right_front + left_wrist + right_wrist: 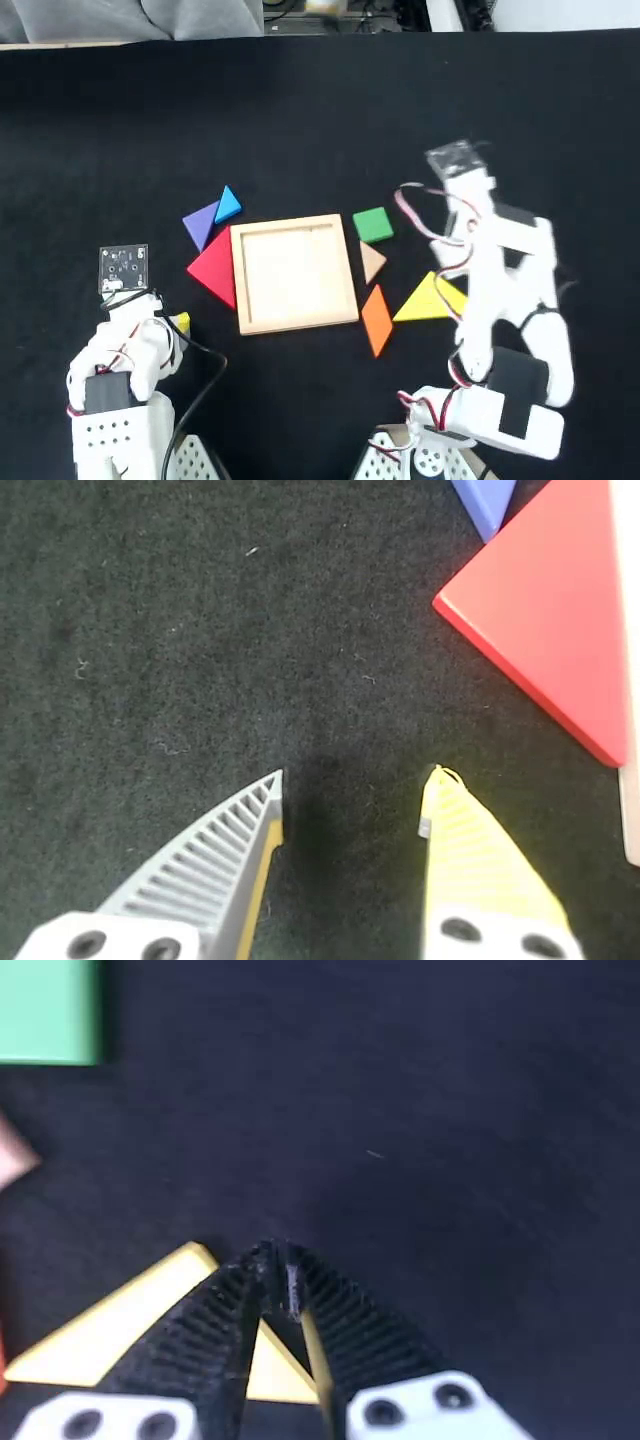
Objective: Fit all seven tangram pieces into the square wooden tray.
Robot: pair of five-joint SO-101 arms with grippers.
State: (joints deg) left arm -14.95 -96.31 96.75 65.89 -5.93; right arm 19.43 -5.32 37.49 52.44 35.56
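The square wooden tray (295,314) lies empty at the table's middle. On its left edge rests a red triangle (213,268) (550,630), with a purple triangle (202,223) (485,500) and a blue triangle (229,204) beyond it. To the right lie a green square (372,224) (45,1010), a tan triangle (371,261) (15,1155), an orange parallelogram (377,319) and a yellow triangle (428,300) (120,1335). My left gripper (355,780) (172,320) is open over bare cloth near the red triangle. My right gripper (278,1260) is shut, tips together over the yellow triangle's corner.
Black cloth covers the whole table. The right arm (500,270) hangs over the yellow triangle's right end. The tray's edge (630,820) shows just past the red triangle in the left wrist view. Open cloth stretches across the far half of the table.
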